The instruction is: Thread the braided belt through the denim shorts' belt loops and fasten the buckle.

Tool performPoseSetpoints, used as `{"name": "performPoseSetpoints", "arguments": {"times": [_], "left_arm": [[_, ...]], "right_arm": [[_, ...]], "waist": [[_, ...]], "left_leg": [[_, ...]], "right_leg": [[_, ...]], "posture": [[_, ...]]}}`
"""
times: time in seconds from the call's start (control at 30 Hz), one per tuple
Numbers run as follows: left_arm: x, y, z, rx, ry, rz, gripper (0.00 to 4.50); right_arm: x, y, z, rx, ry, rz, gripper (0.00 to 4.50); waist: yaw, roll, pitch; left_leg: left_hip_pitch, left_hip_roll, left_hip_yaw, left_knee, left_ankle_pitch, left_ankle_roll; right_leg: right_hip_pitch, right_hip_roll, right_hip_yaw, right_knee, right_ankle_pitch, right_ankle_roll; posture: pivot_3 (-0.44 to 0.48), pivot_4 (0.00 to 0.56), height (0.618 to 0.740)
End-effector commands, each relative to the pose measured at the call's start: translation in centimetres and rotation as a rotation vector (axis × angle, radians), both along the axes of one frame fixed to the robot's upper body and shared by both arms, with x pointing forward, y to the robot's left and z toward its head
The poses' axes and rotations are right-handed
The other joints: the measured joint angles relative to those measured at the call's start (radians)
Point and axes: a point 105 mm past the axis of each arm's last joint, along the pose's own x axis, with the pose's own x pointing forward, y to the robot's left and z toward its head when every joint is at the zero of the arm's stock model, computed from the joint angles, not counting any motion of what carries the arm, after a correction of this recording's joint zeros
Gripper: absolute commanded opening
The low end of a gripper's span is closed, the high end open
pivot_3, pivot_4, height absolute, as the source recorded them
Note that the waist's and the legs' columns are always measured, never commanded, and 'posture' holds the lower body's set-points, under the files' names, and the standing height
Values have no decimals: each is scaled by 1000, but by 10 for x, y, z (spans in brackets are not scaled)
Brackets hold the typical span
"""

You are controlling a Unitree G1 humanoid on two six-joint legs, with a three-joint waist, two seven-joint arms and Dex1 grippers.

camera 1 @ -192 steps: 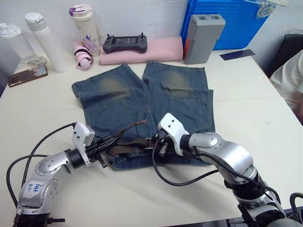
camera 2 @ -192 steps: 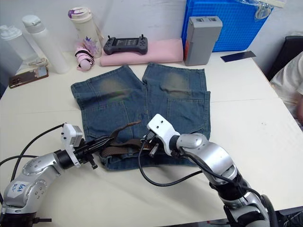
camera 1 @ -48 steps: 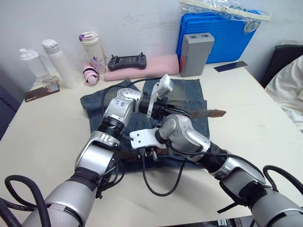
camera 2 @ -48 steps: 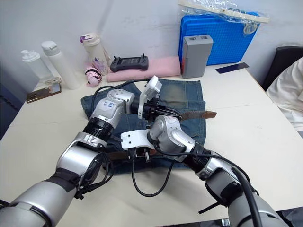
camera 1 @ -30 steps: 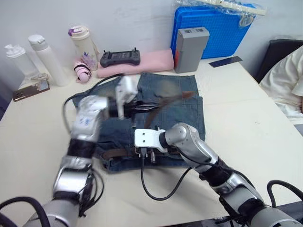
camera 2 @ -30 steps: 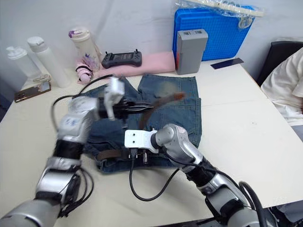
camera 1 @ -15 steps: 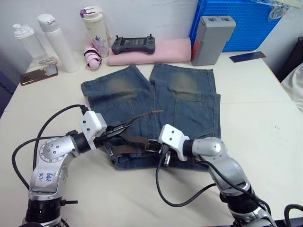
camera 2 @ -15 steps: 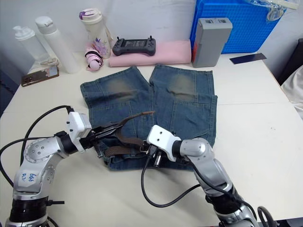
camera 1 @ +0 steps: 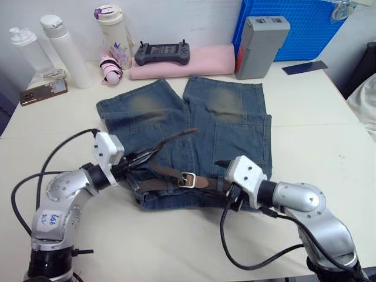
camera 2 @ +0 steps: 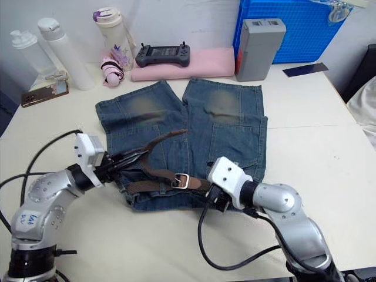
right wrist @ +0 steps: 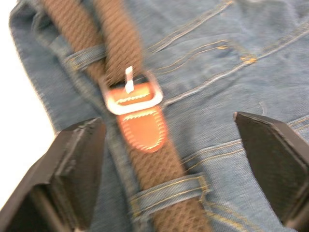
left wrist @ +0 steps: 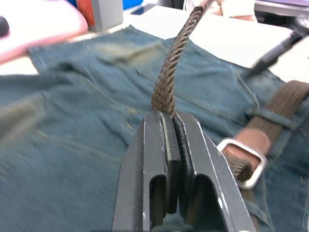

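The left gripper (left wrist: pixel 170 126) pinches the braided belt (camera 1: pixel 166 172) by its free tail, just short of the buckle (camera 1: pixel 187 180) lying on the denim shorts (camera 1: pixel 232 126) — ahead of the right gripper (right wrist: pixel 171 166), wide apart.

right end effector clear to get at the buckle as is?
Probably yes. The right end effector is open, its fingers to the right of the buckle, which lies exposed on the denim shorts with nothing between.

The denim shorts (camera 1: pixel 188 129) lie flat on the surface (camera 1: pixel 317 135), waistband nearest the robot. The braided belt (camera 1: pixel 161 176) lies along the waistband, the buckle (camera 1: pixel 187 180) near its middle
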Motion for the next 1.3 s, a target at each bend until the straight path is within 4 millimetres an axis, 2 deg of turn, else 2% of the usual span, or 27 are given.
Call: {"name": "performPoseSetpoints", "arguments": {"times": [0.03,0.33,0.53,0.63,0.77,0.9,1.03,1.13,1.3], "left_arm": [[-3,1,19,-8,-50,-12,0],[1,3,27,-29,-53,2,0],[3,3,24,-20,-31,6,0],[3,2,20,-15,-22,5,0],[4,2,19,-19,-15,2,0],[4,1,11,39,-4,-19,0],[2,3,-15,202,32,-69,0],[3,7,-26,293,61,-92,0],[10,17,-25,352,57,-94,0]], "right_arm": [[-6,16,1,-33,-135,40,4400],[14,13,-25,-167,-258,-53,4400],[19,17,-17,-136,-348,-101,4400],[22,16,-16,-148,-371,-124,3628],[22,16,-20,-162,-366,-125,1607],[25,15,-12,-172,-422,-141,91],[29,17,-5,-201,-483,-129,13],[31,18,-4,-228,-505,-120,13],[34,17,-5,-228,-494,-134,13]], "waist": [[-3,0,0],[-1,-1,1],[-3,-1,1],[-2,-1,1],[-2,-1,1],[-2,-1,1],[-4,-1,1],[-6,-1,1],[-5,-1,1]], "left_leg": [[0,0,0,0,0,0],[0,-2,0,0,0,0],[0,-2,0,0,0,0],[0,-2,0,1,0,0],[0,-3,0,1,0,0],[0,-3,0,1,0,0],[0,-3,0,1,0,0],[0,-3,0,1,0,0],[0,-3,0,1,0,0]], "right_leg": [[0,0,0,0,0,0],[-1,1,0,1,0,0],[-1,1,0,2,0,0],[-1,2,0,2,0,0],[-1,2,0,2,0,0],[-1,2,0,3,0,0],[-1,2,0,3,0,0],[-1,2,0,3,0,0],[-1,2,0,4,0,0]], "posture": [[0,150,740],[0,150,740],[0,150,740],[0,150,740],[0,150,740],[0,150,740],[0,150,740],[0,150,740],[0,150,740]]}}
